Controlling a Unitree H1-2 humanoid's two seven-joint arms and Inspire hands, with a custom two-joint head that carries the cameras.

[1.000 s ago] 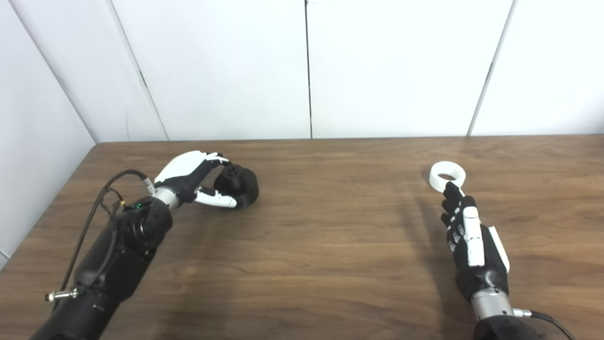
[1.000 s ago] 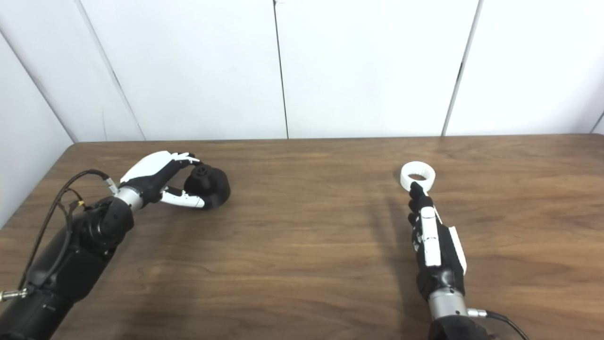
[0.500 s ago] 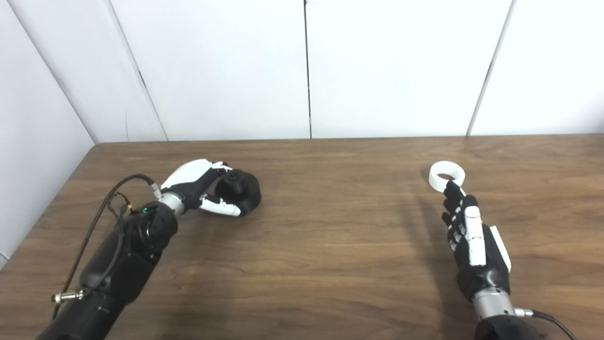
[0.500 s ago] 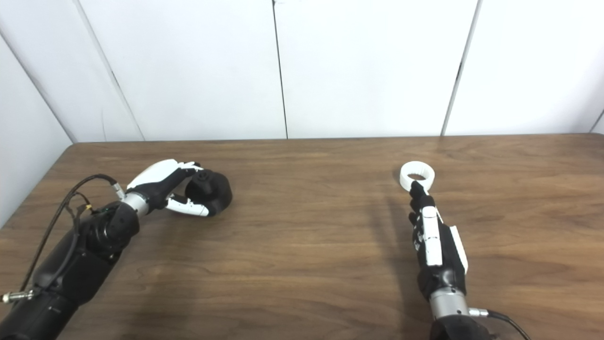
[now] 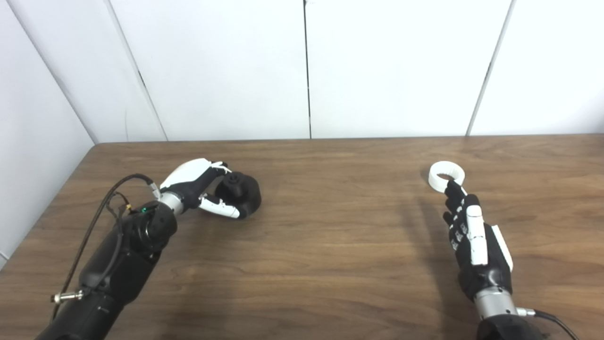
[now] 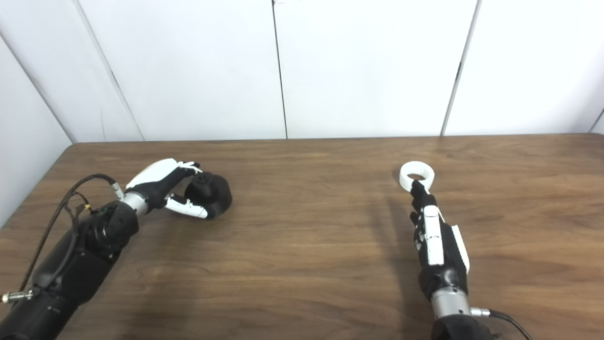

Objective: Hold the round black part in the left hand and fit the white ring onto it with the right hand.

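The round black part [image 5: 243, 194], with a small knob on top, rests on the wooden table [image 5: 330, 245] at the left. My left hand [image 5: 194, 182] wraps it: the fingers curl over the knob and the thumb lies along its near side. The white ring [image 5: 446, 175] lies flat on the table at the right. My right hand [image 5: 472, 238] hovers in front of the ring with its fingers stretched out. Its fingertips [image 6: 416, 187] are well above the table, short of the ring, and the hand holds nothing.
White wall panels [image 5: 306, 71] stand right behind the table's far edge. The table's left edge runs close beside my left forearm [image 5: 118, 255], which carries a black cable [image 5: 96, 212].
My left hand sank a little toward the table and shifted slightly right. The right hand and the ring have barely moved.
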